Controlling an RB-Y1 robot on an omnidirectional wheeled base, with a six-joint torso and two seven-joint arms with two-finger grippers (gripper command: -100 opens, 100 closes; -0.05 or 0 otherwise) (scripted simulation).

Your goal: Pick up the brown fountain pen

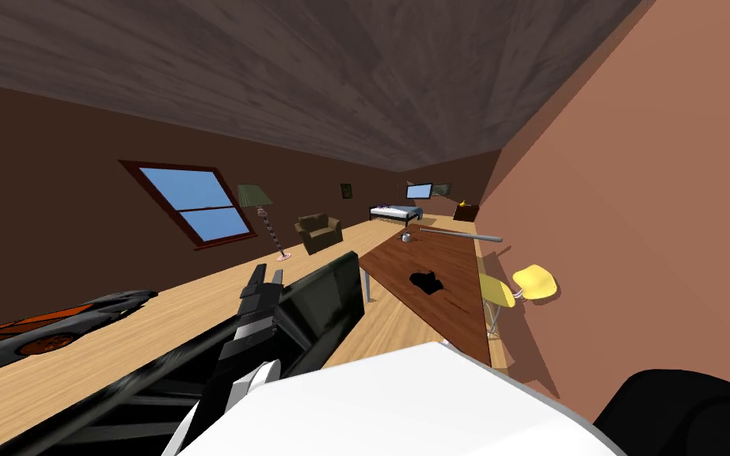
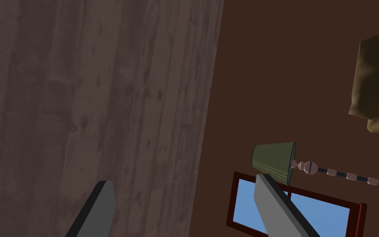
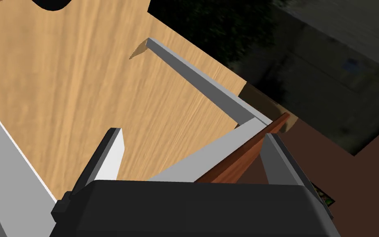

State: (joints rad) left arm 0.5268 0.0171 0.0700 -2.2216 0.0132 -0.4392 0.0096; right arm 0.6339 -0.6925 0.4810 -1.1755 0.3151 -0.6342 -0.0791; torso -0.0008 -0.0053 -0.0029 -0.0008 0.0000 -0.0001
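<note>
A long brown table (image 1: 442, 265) runs along the right wall. On it lie a black shape (image 1: 427, 282), a small grey object (image 1: 405, 237) and a long grey rod (image 1: 460, 235). From here I cannot tell a brown pen apart from the tabletop. My right gripper (image 3: 191, 133) is open and empty. It hangs over the wooden floor, close to the table's brown edge (image 3: 242, 158) and grey leg (image 3: 197, 78). My left gripper (image 1: 266, 277) is raised at my left front, and its fingers (image 2: 184, 180) are open with nothing between them.
A yellow chair stands between the table and the right wall. A black flat screen (image 1: 320, 305) stands close by my left arm. An armchair (image 1: 318, 232), a floor lamp (image 1: 264, 218) and a bed (image 1: 395, 211) are further down the room.
</note>
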